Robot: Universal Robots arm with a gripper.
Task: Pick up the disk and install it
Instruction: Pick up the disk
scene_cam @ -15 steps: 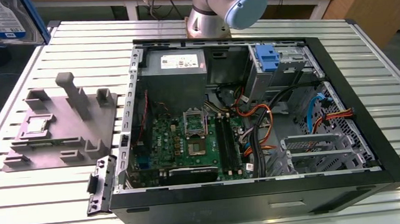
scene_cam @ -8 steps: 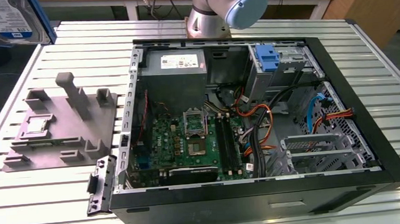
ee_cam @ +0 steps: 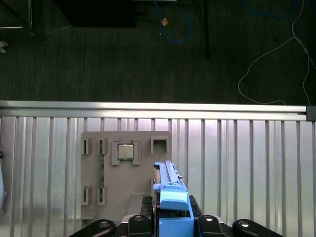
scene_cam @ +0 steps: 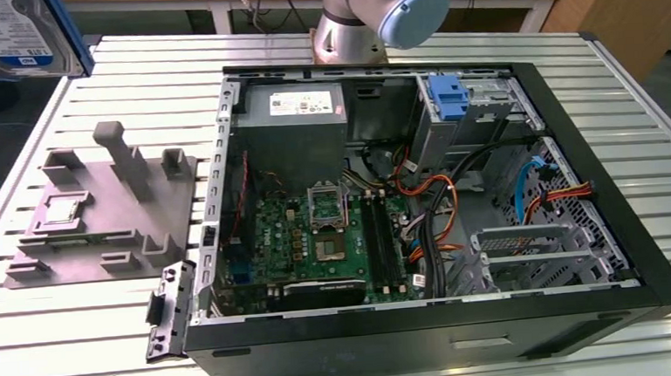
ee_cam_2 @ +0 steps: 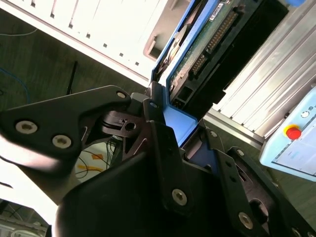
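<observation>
The disk (ee_cam_2: 197, 49) tight between the closed jaws.

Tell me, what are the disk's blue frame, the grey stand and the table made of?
The disk's blue frame: likely moulded plastic, matte, evenly coloured. Grey stand: probably plastic too, dull, with blocky posts. Table: metal, perhaps aluminium, judging by its bright grooved slats.
</observation>
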